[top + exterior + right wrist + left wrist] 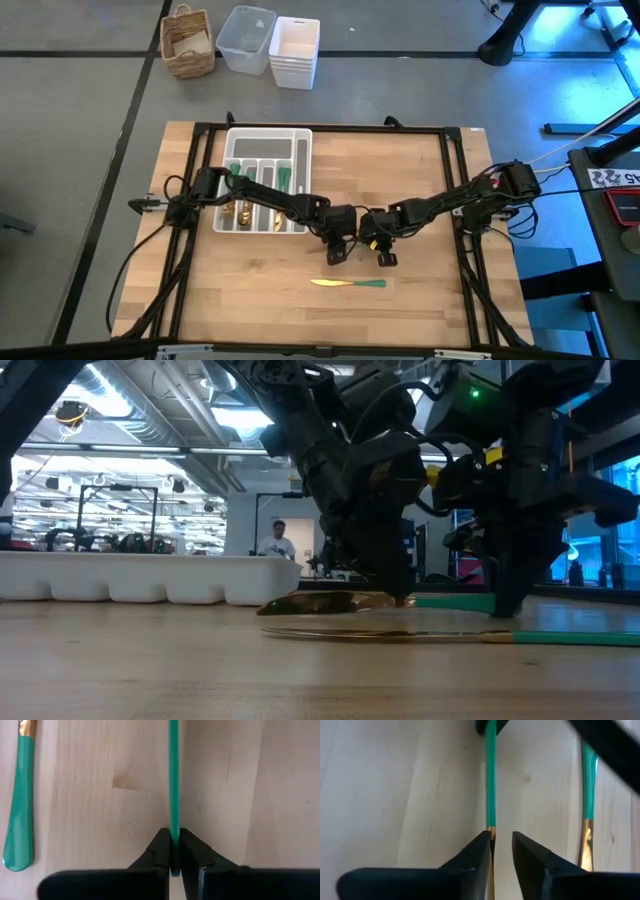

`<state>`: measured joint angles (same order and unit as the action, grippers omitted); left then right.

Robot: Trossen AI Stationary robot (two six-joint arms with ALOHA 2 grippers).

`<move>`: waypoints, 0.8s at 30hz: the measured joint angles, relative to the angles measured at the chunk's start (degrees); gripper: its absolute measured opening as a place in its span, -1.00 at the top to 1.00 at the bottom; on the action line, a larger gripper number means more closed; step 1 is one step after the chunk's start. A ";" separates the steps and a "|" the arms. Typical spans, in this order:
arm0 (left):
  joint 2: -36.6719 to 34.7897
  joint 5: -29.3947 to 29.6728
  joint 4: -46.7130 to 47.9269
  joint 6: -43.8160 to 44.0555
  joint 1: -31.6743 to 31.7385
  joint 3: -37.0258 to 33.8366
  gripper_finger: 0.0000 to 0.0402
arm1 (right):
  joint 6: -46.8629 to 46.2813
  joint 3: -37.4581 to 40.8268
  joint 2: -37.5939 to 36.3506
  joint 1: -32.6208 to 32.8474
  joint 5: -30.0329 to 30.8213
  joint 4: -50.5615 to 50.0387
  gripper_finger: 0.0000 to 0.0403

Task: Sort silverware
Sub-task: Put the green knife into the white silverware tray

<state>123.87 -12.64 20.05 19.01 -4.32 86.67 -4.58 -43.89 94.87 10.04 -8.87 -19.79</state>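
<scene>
Your right gripper (173,851) pinches a green-handled utensil (173,780) at mid-bench. Your left gripper (501,851) stands narrowly parted around its gold end. A knife (348,284) lies toward the front edge.

Pale wood-grain tabletop (250,290) within a black frame. White compartmented tray (266,140) holding green-handled, gold-headed silverware (262,190). At 6 o'clock, a knife (347,284): gold blade, green handle. Black left tool (501,851) and black right tool (173,851) flank a slim green-handled, gold-headed piece (173,775). Beyond the tabletop: tan wicker basket (188,42), translucent and white bins (270,45).
</scene>
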 joint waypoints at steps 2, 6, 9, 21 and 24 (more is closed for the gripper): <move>0.00 0.12 0.00 -1.21 -0.35 0.00 0.58 | 0.00 -0.68 0.09 0.00 -0.37 -0.35 0.92; 0.00 2.83 0.15 -2.79 -1.05 -0.11 0.53 | 0.32 -2.29 0.26 0.00 -0.78 -1.75 0.92; 0.00 4.40 0.44 -2.95 -1.35 -0.20 0.55 | 0.42 -2.61 0.26 0.00 -0.78 -2.32 0.88; 0.47 5.65 0.09 -2.99 -1.88 -1.43 0.77 | 0.37 -2.68 0.21 0.02 -0.85 -2.61 0.88; 0.41 6.12 -0.44 -3.16 -2.18 -2.50 0.84 | 0.37 -2.70 0.20 0.02 -0.82 -2.60 0.88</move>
<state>124.29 -6.52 19.61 15.85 -6.50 84.18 -4.21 -46.59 95.07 10.07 -9.69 -22.39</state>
